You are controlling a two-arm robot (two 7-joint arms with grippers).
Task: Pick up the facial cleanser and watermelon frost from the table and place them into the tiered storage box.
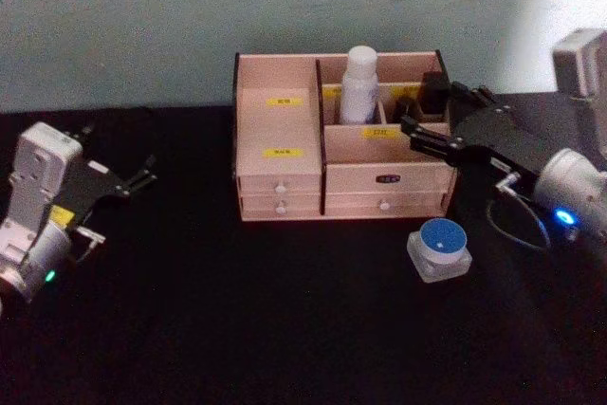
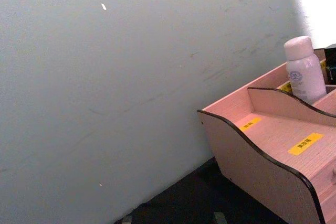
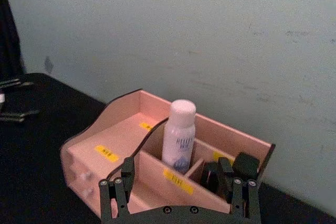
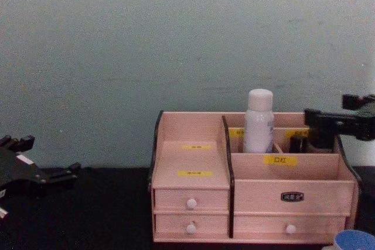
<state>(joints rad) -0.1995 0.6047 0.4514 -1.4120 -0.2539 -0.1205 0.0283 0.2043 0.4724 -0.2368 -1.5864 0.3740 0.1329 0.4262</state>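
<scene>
Watermelon frost on table before right front corner of tiered storage box — right gripper nearer, over box's right end, jaws open, empty — left gripper open, parked well left of box.

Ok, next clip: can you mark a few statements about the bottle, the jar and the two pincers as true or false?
1. The white bottle stands upright inside the wooden box. True.
2. The blue-lidded jar sits in a drawer. False: it is on the table, in front of the box.
3. The right pincer is shut on the bottle. False: it is open and empty, at the box's right end.
4. The left pincer is off to the left, away from the box. True.
</scene>
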